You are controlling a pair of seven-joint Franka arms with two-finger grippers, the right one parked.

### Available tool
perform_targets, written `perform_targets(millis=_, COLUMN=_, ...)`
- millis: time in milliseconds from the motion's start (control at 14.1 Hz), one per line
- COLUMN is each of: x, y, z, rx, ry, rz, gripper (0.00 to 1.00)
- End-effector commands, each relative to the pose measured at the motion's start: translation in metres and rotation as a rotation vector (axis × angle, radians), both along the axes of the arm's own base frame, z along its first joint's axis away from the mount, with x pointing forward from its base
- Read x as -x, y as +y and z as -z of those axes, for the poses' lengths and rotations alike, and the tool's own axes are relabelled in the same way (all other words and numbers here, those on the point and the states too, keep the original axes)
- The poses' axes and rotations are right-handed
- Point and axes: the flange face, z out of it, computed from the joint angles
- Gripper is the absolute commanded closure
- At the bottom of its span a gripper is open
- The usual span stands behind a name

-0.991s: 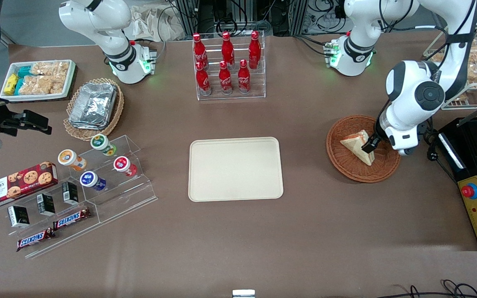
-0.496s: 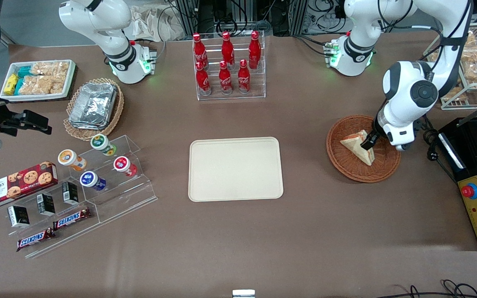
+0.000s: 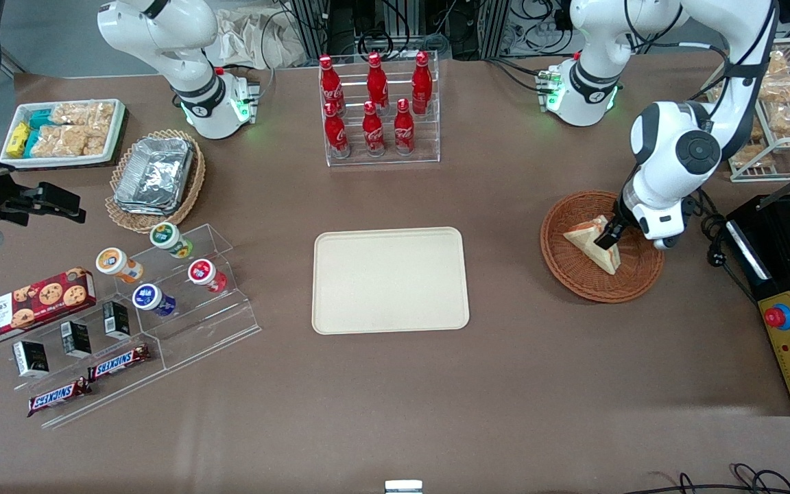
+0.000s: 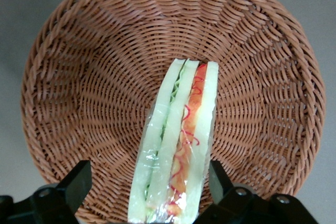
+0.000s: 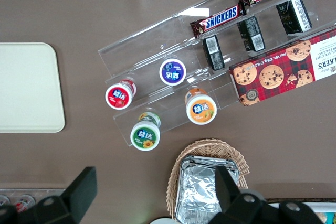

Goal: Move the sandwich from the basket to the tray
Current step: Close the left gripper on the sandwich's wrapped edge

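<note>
Right now, from the front, the working arm's gripper [image 3: 607, 237] is above the round brown basket [image 3: 577, 278], which sits on the table toward the working arm's end. The sandwich [image 3: 590, 241] lies in that basket, a pale wedge with its cut edge turned toward the camera, and the dark fingers are above its upper corner. From this angle I cannot tell how wide the fingers stand. The cream tray [image 3: 390, 280] lies flat in the middle of the table, well apart from the basket, with nothing on it. Farther from the camera than the tray stands a clear rack of red bottles [image 3: 376, 110]. Toward the parked arm's end are a paler oval basket of foil containers [image 3: 155, 175], a clear stepped stand with little cups [image 3: 162, 271], a red box of cookies [image 3: 28, 305] and a white tray of snack packets [image 3: 62, 130].

From the working arm's wrist, the basket [image 4: 79, 77] fills the picture and the sandwich [image 4: 176, 150] stands on edge inside it, wrapped in clear film, green filling in one layer and orange-red in the other. The gripper [image 4: 149, 184] is still above it: the fingers [image 4: 76, 182] are spread, one to each side of the wedge in this view, with a gap showing between this one and the bread.

From the parked arm's wrist, a corner of the tray [image 5: 29, 87] shows beside the stepped stand [image 5: 173, 72], the cookies [image 5: 286, 74] and the foil containers [image 5: 202, 187].
</note>
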Motion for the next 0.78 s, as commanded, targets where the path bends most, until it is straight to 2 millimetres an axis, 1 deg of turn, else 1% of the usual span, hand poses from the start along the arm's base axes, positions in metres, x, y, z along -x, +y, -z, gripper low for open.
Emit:
perform_targets(millis=0, x=0.003, y=-0.001, z=0.02, rx=0.009, ry=-0.052, rz=-0.023, gripper=0.0)
perform_targets(millis=212, x=0.002, y=-0.001, z=0.028, rx=0.012, ry=-0.065, rz=-0.023, gripper=0.0)
perform_targets(millis=283, x=0.002, y=-0.001, z=0.031, rx=0.012, ry=-0.061, rz=-0.023, gripper=0.11)
perform_targets(millis=354, x=0.001, y=-0.002, z=0.03, rx=0.012, ry=-0.064, rz=-0.029, gripper=0.8)
perform_targets(millis=425, x=0.0, y=-0.002, z=0.029, rx=0.012, ry=-0.067, rz=-0.058, gripper=1.0)
perform_targets(millis=566, x=-0.002, y=-0.005, z=0.027, rx=0.013, ry=-0.072, rz=-0.104, gripper=1.0)
perform_targets(millis=708, x=-0.004, y=-0.012, z=0.024, rx=0.012, ry=-0.073, rz=-0.077, gripper=1.0)
